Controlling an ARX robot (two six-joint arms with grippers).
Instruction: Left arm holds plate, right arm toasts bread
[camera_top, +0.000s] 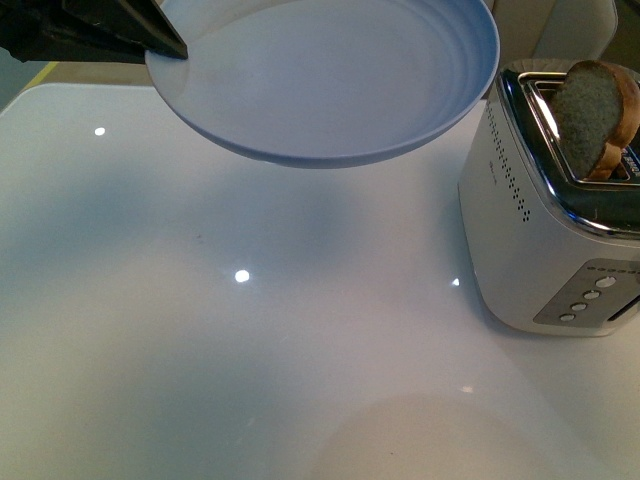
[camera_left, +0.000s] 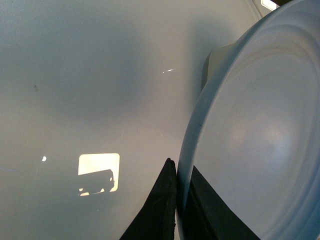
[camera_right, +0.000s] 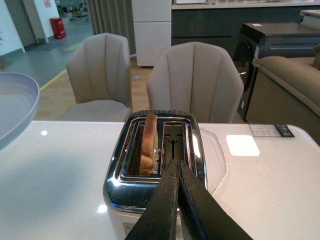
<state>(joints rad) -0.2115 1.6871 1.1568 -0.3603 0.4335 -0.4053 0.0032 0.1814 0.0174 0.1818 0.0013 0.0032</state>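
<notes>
Your left gripper clamps the smooth round plate by its rim, top of frame; your right gripper is pressed together, empty; coarse bread stands in the chrome-topped toaster, right edge.

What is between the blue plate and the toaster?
Nothing: the right wrist view shows only bare white table between the plate and the toaster.

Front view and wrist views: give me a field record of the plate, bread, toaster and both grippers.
plate: pale blue, empty, held above the white table, left of the toaster
bread: brown slice upright in one toaster slot, top sticking out; other slot empty
toaster: white with chrome top, standing on the table
left gripper: shut on the plate's rim
right gripper: shut, holding nothing, close to the toaster
</notes>
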